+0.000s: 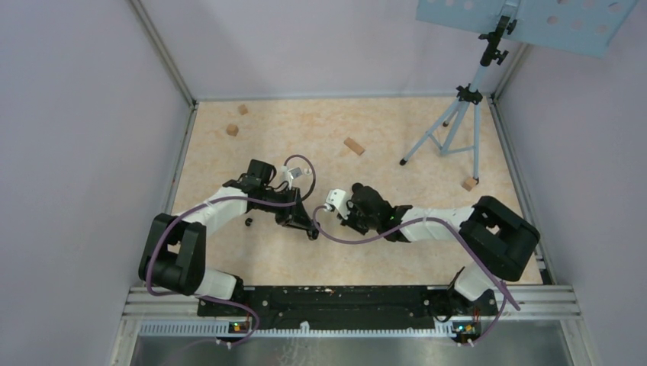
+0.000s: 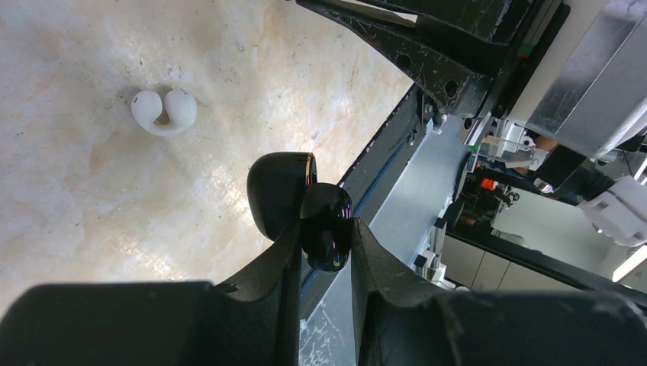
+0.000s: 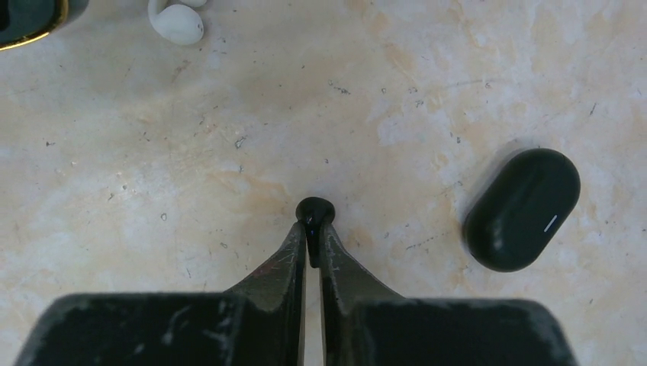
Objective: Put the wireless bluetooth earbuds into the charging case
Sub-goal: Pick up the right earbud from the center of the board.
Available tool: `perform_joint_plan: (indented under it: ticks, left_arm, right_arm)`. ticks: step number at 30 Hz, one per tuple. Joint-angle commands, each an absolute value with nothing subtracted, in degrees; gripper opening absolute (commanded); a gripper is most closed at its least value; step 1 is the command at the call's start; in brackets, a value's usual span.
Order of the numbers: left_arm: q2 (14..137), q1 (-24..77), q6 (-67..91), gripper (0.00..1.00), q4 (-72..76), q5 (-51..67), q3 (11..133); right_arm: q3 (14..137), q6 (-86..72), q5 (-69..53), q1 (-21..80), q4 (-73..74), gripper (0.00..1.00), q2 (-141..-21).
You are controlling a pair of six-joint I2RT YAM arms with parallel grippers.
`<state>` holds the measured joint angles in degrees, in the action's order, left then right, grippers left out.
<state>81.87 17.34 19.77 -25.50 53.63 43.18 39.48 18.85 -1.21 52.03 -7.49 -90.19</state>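
Black earbud is pinched tight in the right fingers. Left fingers pinch the black case. Best to lift the earbud slowly and hold the black case steady.

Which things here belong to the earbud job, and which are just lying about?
Job: black earbud in right gripper; open black charging case in left gripper; white earbud; closed black case.
Lying about: wooden blocks; tripod.
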Motion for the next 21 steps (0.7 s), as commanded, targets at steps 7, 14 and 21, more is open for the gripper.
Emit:
perform_joint_plan:
  ticks: [7, 14, 21]
  left_arm:
    - [80.4, 17.2, 23.2, 0.0, -19.0, 61.4, 43.0]
    - [81.0, 17.2, 23.6, 0.0, -16.7, 65.6, 44.0]
    - [78.5, 17.3, 36.8, 0.0, -1.5, 75.3, 41.1]
  right_arm:
    - [36.9, 14.0, -0.7, 52.7, -11.3, 0.0, -78.2]
    - [35.9, 9.1, -2.2, 52.6, -14.3, 0.0, -67.1]
    - [27.8, 0.5, -3.6, 56.2, -39.1, 0.0, -58.2]
